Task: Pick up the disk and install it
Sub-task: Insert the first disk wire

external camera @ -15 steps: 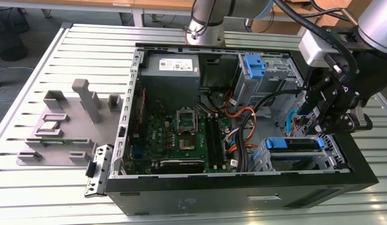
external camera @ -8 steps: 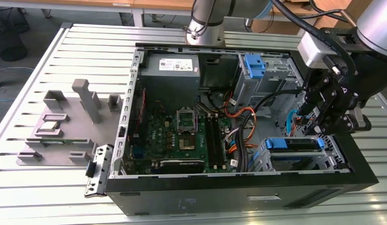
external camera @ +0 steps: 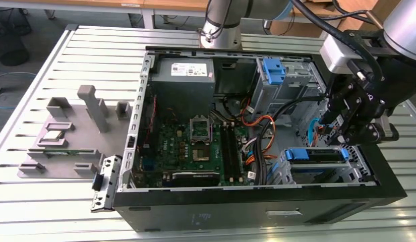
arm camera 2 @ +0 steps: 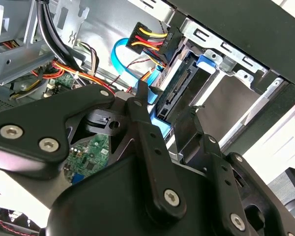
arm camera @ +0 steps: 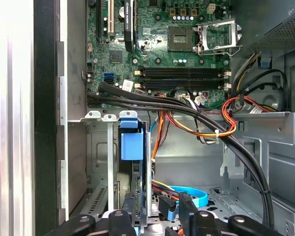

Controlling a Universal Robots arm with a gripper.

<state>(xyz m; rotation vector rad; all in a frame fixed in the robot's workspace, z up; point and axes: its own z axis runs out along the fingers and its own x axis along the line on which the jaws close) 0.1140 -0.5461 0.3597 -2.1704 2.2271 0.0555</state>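
Disk (external camera: 315,155): blue-framed, seated in drive cage (external camera: 323,174), lower right of exterior view. Gripper (external camera: 349,137) just above; jaws apart, unclamped. Power-supply label (external camera: 185,69): print too small to read.

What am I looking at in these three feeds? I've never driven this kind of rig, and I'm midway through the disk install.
The exterior view comes from a camera off the arm: an opened computer case lies on a slatted metal table. The grey column behind the case is the robot arm; its black head hangs over the drive cage on the exterior view's right. Both wrist views come from cameras riding on that arm, looking past its pincer into the case. The pincer is open and holds nothing. The disk, in its blue carrier, sits in the cage close by it; the other blue bracket, farther back, is not it. On the exterior view's left, a grey fixture holds small parts.
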